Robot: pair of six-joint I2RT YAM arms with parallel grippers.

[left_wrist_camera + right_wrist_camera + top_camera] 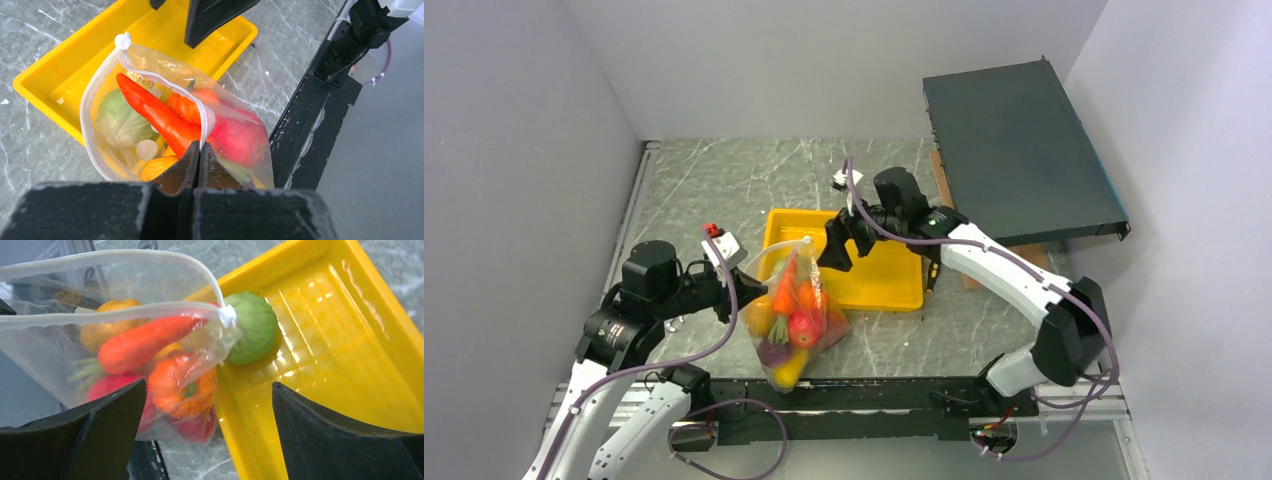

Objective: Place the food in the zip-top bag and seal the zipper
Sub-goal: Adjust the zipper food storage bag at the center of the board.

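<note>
The grey, veined surface (724,190) carries a yellow tray (889,285) near its middle, and a dark flat box (1019,150) over a brown board (941,180) at far right. The zip-top bag (789,320) seems to rest its bottom by the tray's near left corner.

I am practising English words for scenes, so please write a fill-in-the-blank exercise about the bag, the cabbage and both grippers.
1. The left gripper is shut on the zip-top bag's ____.
2. The green cabbage lies outside the bag, in the yellow ____.
3. The right gripper holds nothing; its jaws stand ____.
Missing words: zipper; tray; open.
</note>
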